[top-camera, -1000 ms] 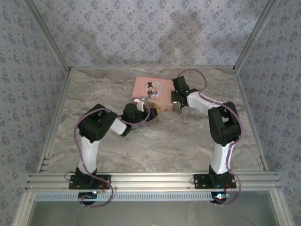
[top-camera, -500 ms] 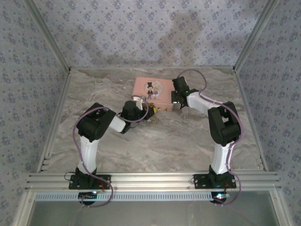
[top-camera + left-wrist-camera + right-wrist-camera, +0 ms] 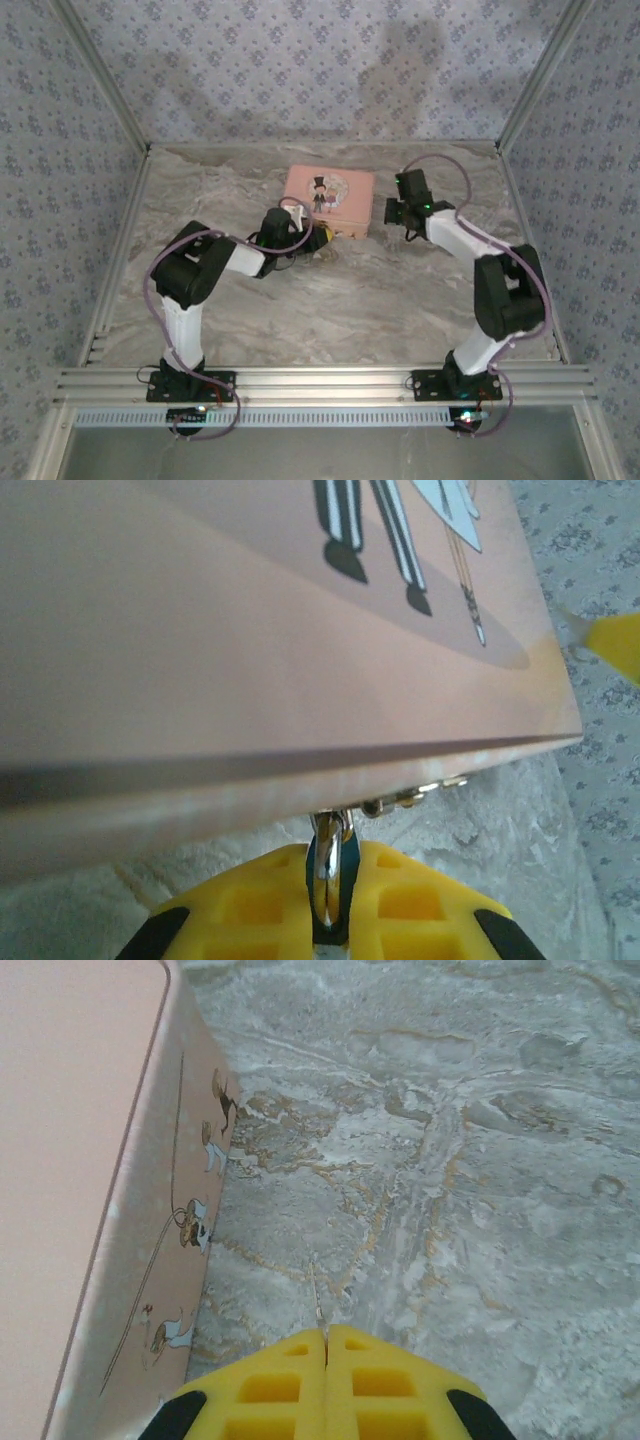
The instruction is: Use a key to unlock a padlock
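The dark teal padlock (image 3: 351, 864) hangs by its silver shackle (image 3: 329, 842) from the clasp on the front of the pink tin (image 3: 250, 630). My left gripper (image 3: 333, 850) is shut on the padlock body, its yellow fingers (image 3: 260, 890) pressed on both sides; from above it sits at the middle of the tin's front edge. My right gripper (image 3: 326, 1333) is shut on the key (image 3: 317, 1300), whose thin silvery blade sticks out past the fingertips over the marble. From above, the right gripper (image 3: 393, 212) hovers just right of the tin (image 3: 330, 195).
The tin's side wall (image 3: 190, 1220), printed with small cartoon figures, stands close on the left of the right gripper. Bare marble table (image 3: 380, 300) stretches in front of the tin. Patterned walls and a metal frame (image 3: 120, 240) enclose the table.
My left gripper has closed on the padlock. The right arm has swung right, away from the tin's right end, with the key still in its fingers.
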